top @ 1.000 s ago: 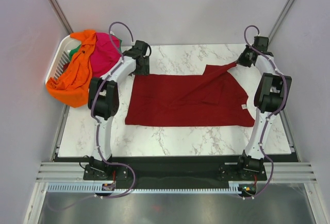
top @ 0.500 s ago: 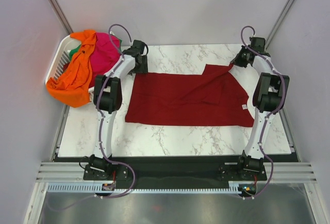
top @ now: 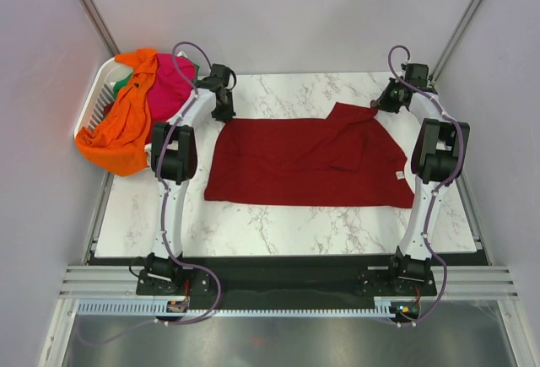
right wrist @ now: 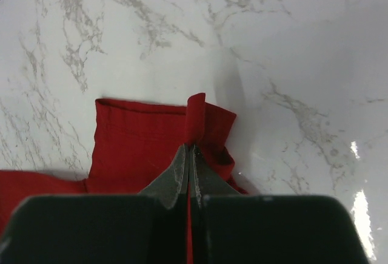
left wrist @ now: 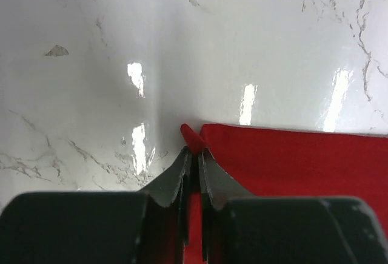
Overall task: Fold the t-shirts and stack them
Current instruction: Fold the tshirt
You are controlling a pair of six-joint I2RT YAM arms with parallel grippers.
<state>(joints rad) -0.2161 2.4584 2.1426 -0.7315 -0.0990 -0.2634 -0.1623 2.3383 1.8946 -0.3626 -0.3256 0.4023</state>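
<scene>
A dark red t-shirt (top: 304, 163) lies spread across the marble table, a small white label (top: 396, 175) near its right side. My left gripper (top: 225, 116) is shut on the shirt's far left corner (left wrist: 193, 139); a pinch of red cloth sticks out past the fingertips. At the far right my right gripper (top: 377, 105) is shut on a raised fold of the shirt's sleeve (right wrist: 195, 118). An orange t-shirt (top: 118, 126) and a hot pink t-shirt (top: 169, 89) hang over the basket at the far left.
A white slatted laundry basket (top: 91, 101) stands off the table's far left corner, a bit of green cloth (top: 121, 85) inside it. Grey walls close in on both sides. The black table edge (top: 278, 259) runs along the front.
My left gripper moved down and shut on the shirt's far left corner. My right gripper carried the sleeve fold slightly to the left.
</scene>
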